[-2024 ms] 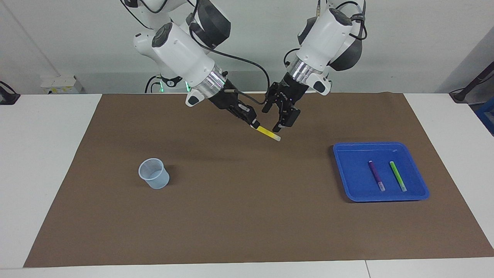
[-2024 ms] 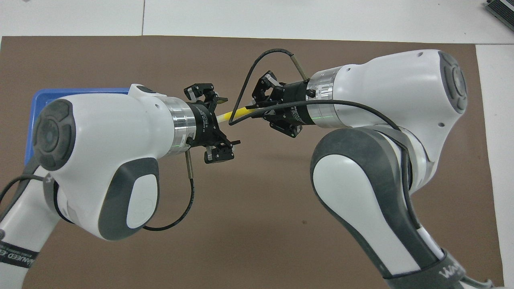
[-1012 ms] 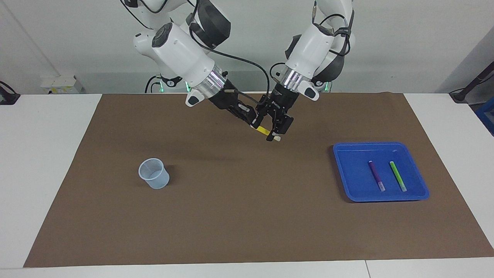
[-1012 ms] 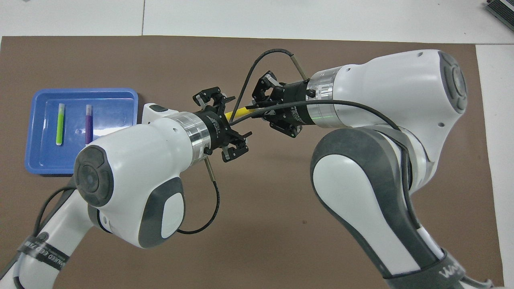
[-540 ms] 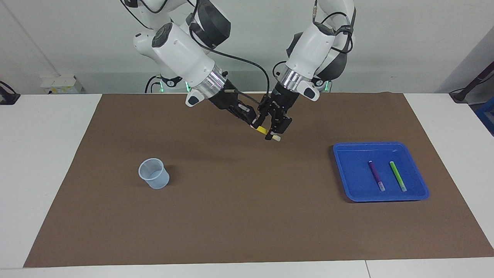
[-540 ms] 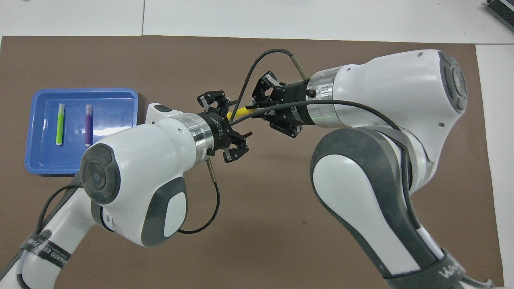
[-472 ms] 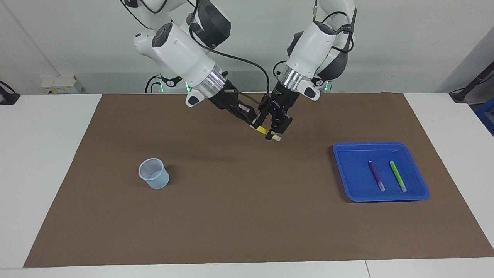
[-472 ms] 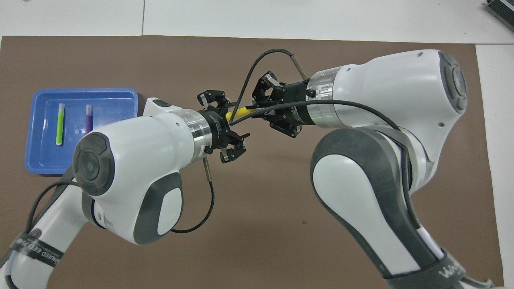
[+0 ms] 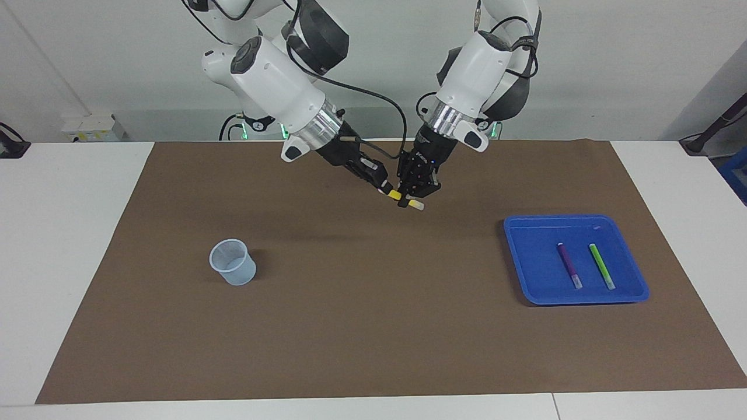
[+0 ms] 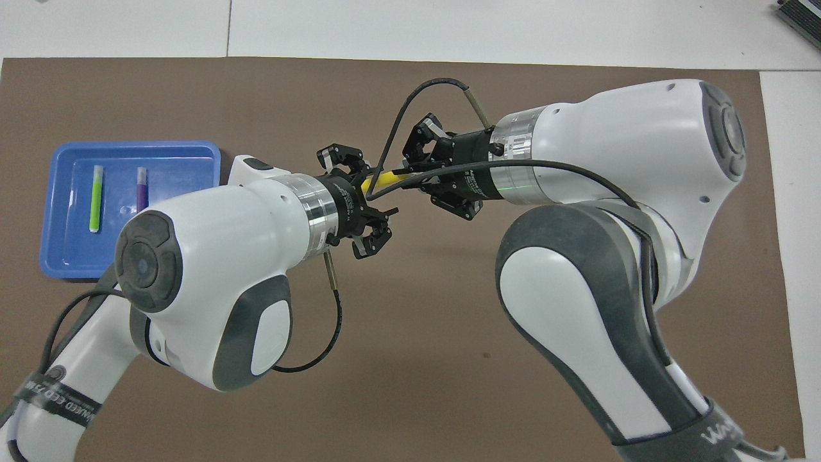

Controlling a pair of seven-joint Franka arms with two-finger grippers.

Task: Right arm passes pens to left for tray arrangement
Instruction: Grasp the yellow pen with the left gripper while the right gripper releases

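— Holding the yellow pen (image 9: 399, 196) by its upper end, the right gripper (image 9: 384, 188) is clamped tight above the brown mat (image 9: 350, 303), offering the whitish tip outward.
— And the left gripper (image 9: 412, 200)?
— Clenched on that same pen, near the tip; I judge this the handover.
— The others?
— Purple pen (image 9: 568, 265) and green pen (image 9: 601, 266) lie side by side in the blue tray (image 9: 525, 256), toward the left arm's end.

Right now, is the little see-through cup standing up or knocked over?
Standing up. The cup sits on its base on the brown mat, its round open mouth facing upward.
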